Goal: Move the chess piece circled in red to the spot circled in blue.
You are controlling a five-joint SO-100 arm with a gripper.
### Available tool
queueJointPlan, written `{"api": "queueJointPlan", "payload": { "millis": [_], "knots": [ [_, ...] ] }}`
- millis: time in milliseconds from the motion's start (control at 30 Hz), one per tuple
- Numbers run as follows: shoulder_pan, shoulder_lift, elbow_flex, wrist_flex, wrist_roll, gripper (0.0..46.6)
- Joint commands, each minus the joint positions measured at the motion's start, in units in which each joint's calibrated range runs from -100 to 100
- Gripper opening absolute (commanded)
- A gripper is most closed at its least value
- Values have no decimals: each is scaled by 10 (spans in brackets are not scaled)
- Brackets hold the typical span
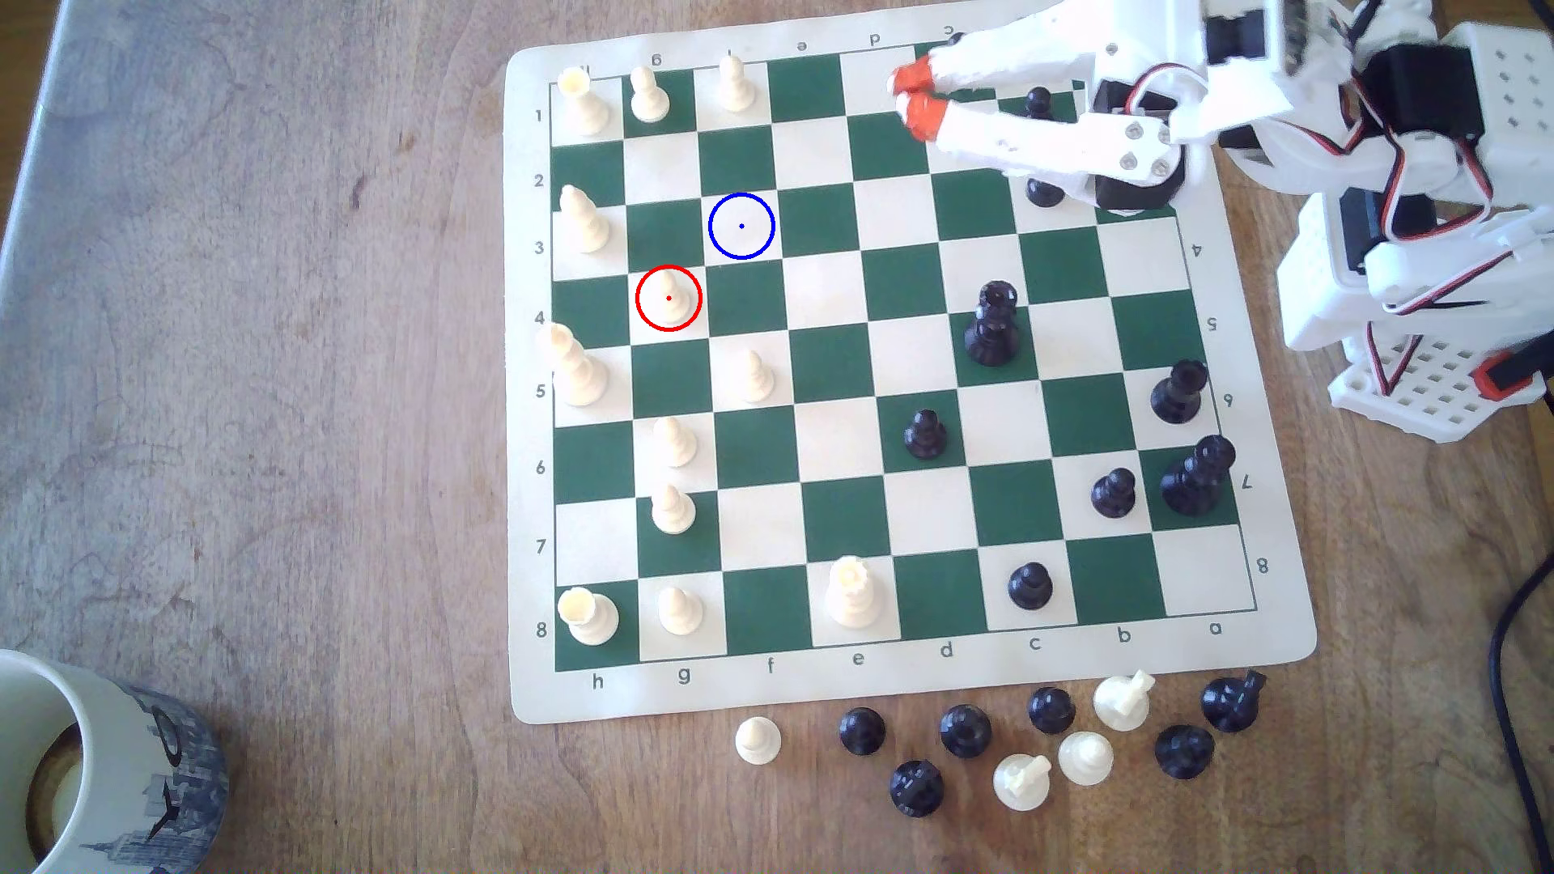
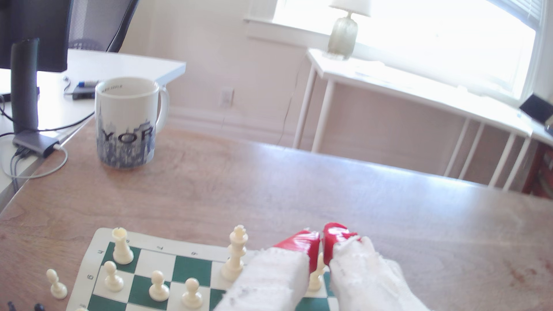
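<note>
On the green and cream chess board (image 1: 874, 538), the chess piece (image 1: 669, 296) stands in the red ring, light, hard and slippery, best pinched under its ball head by the closed, empty gripper (image 1: 912, 92), far away.

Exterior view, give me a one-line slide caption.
SO-100 gripper, empty, hovers over the board's far edge, away from the red-circled cream pawn and the blue-ringed square.

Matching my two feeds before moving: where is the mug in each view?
Exterior view: mug at the picture's lower left corner, on the table, off the board's h8 corner.
Wrist view: mug on the table beyond the board, far ahead of the claw.
Shared landmark: the claw's red tips.
</note>
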Motion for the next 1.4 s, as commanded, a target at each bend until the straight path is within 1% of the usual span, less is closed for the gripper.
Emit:
{"api": "queueJointPlan", "payload": {
  "millis": [0,133,167,200,300,500,700,733,833,867,900,1100,1267,1367],
  "knots": [
    [3,131,-213,92,-16,3],
    [2,216,-321,178,-42,3],
    [3,275,-383,219,-59,5],
    [4,303,-412,236,-67,6],
    [-2,393,-494,275,-84,16],
    [-15,523,-618,326,-114,36],
    [-25,629,-719,359,-130,49],
    [-25,663,-748,367,-133,52],
    [-22,693,-759,361,-135,58],
    [-21,704,-765,363,-138,65],
    [-18,722,-771,363,-142,83],
    [-13,782,-790,359,-151,107],
    [-7,827,-791,327,-153,113],
    [0,852,-792,310,-153,125]
  ]
}}
